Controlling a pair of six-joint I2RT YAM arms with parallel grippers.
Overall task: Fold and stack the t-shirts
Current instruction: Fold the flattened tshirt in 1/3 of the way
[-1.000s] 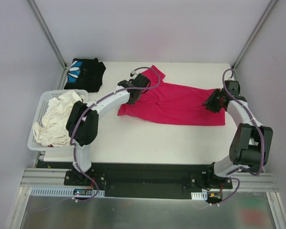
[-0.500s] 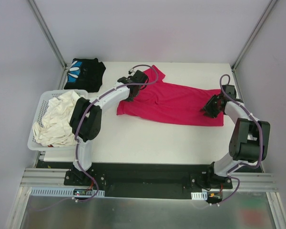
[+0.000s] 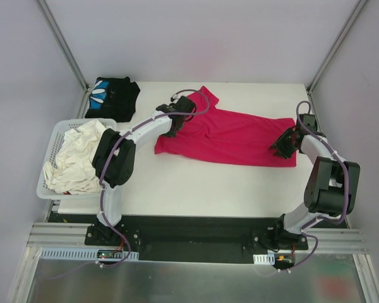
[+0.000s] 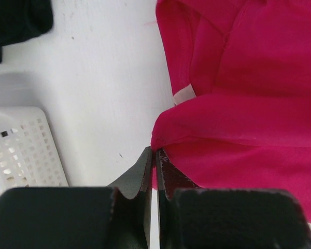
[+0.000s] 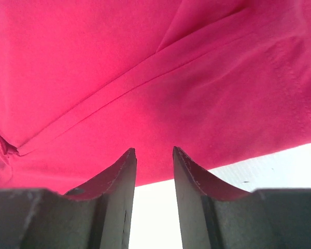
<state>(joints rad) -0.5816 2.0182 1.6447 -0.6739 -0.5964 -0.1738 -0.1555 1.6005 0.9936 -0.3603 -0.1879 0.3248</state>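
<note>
Okay, the magenta t-shirt [image 3: 234,136] lies flat across the far half of the table [image 3: 196,189], long side running left to right. One sleeve pokes out at the far-left end. It looks doubled lengthwise at most, and you can see a seam and an overlapped layer in both wrist views. It isn't a finished square, so call its fold partly done.

The black t-shirt [image 3: 112,98] with the blue-and-white print sits bunched at the far-left corner, well apart from the magenta one. It looks compact, but you can't tell from here whether it's properly folded. Nothing is stacked yet.

The left gripper [image 4: 155,151] is closed tight, its tips right at the near-left corner of the magenta cloth. You can't tell whether a bit of hem is nipped between them. The right gripper [image 5: 154,150] is about a third spread with nothing between the jaws. It hangs at the shirt's near-right edge, with magenta fabric just past the tips and under them.

The white lattice basket [image 4: 26,150] sits at the left table edge, holding crumpled white cloth [image 3: 72,158].

My read is roughly early to mid task. What's left is the crosswise folds on the magenta shirt, then putting one shirt on the other.
</note>
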